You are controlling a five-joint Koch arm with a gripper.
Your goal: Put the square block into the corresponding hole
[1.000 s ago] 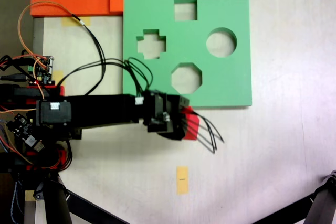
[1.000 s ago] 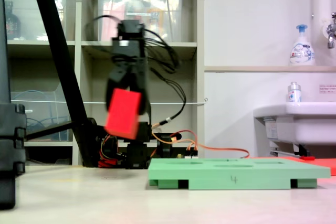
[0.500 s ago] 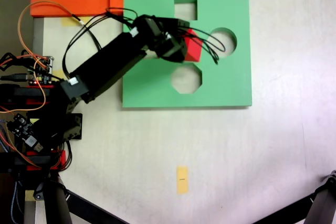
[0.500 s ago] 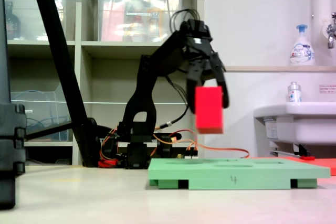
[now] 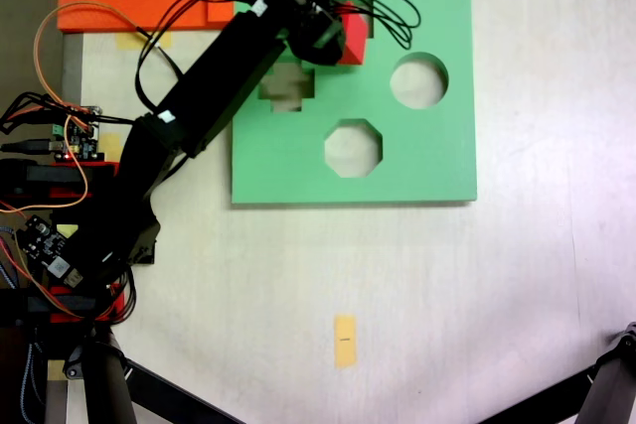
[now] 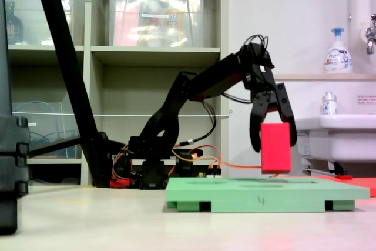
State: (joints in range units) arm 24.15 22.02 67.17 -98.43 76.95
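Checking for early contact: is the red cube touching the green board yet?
Apart. In a fixed view, the red cube hangs in the claw, background visible beneath it above the green board.

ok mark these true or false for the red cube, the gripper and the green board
1. The gripper holds the red cube above the green board. True.
2. The cube rests flat inside the round hole. False: the round hole is open, and the cube hangs in the air.
3. From above, the cube sits over the board's top edge region, at the square cutout. True.
4. The octagonal cutout is covered by the arm. False: it is in plain sight.
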